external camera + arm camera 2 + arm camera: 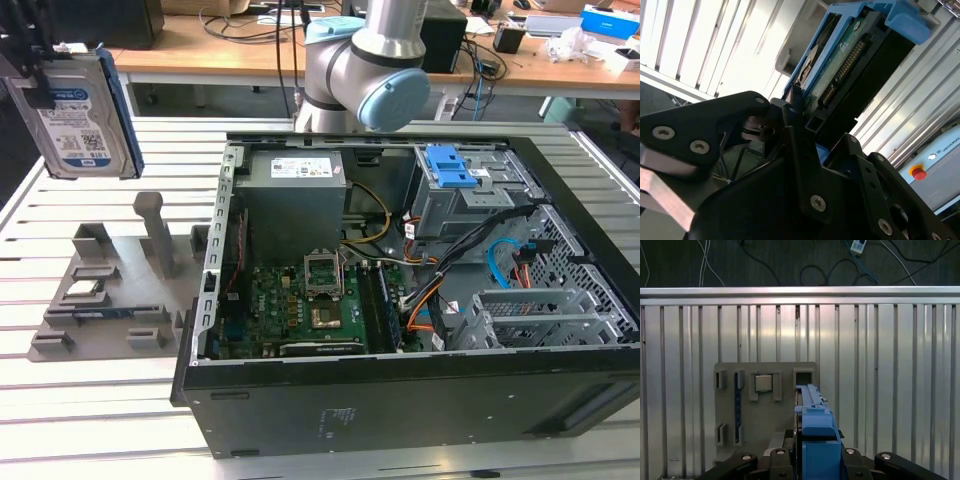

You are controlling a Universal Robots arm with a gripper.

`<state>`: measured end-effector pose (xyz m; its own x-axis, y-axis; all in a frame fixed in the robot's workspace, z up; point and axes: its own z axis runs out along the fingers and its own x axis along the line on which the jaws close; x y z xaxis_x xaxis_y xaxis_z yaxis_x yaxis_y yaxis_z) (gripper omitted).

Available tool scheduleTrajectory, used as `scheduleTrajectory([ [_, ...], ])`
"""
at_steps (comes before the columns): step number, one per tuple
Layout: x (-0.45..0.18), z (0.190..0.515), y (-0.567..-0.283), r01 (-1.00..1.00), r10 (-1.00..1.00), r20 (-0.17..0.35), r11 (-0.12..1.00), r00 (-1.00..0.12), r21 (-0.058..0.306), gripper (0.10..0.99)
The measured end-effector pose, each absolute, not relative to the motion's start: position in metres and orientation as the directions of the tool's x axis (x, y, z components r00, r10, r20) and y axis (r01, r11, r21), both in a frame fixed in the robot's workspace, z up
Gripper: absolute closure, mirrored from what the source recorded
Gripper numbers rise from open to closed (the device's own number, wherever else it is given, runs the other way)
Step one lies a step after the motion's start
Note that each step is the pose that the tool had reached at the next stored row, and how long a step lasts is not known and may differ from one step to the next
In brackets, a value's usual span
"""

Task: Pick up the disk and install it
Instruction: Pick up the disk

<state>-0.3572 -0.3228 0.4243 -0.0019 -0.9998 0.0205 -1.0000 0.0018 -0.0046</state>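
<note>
The disk [82, 115], a silver hard drive with a white-and-blue label and a blue frame, hangs upright in the air at the exterior view's upper left, above the grey holder tray [110, 300]. My gripper [30, 65] is shut on its top edge. In the second wrist view the black fingers [795, 125] clamp the disk [850, 60], whose green circuit board and connector show. The first wrist view looks down the disk's blue frame [815, 430] toward the tray [765, 410] below. The open computer case [400, 300] lies to the exterior view's right of the tray.
A small square silver chip [763, 383] sits in a tray pocket, and a grey post [155, 232] rises from the tray. Inside the case are a motherboard [300, 310], a power supply [295, 195], cables and a blue-latched drive bay [455, 170]. The arm's base [370, 70] stands behind the case.
</note>
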Motion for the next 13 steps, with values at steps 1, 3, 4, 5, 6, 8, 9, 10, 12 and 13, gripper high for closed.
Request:
scheduleTrajectory([
  [1,-0.357,0.429,-0.323,-1.0,-1.0,0.021,0.002,-0.002,-0.005,0.722],
  [3,-0.357,0.435,-0.323,-1.0,-1.0,0.021,0.002,-0.002,-0.005,0.722],
  [4,-0.357,0.436,-0.323,-1.0,-1.0,0.021,0.002,-0.002,-0.005,0.722],
  [5,-0.357,0.438,-0.323,-1.0,-1.0,0.021,0.002,-0.002,-0.005,0.722],
  [6,-0.356,0.44,-0.323,-1.0,-1.0,0.021,0.002,-0.002,-0.004,0.722],
  [8,-0.356,0.444,-0.323,-1.0,-1.0,0.021,0.002,-0.002,-0.005,0.722],
  [9,-0.356,0.446,-0.323,-1.0,-1.0,0.021,0.002,-0.002,-0.004,0.722],
  [10,-0.356,0.449,-0.322,-1.0,-1.0,0.021,0.002,-0.002,-0.004,0.722],
  [12,-0.356,0.452,-0.322,-1.0,-1.0,0.021,0.002,-0.002,-0.004,0.722],
  [13,-0.356,0.453,-0.322,-1.0,-1.0,0.021,0.002,-0.002,-0.004,0.722],
])
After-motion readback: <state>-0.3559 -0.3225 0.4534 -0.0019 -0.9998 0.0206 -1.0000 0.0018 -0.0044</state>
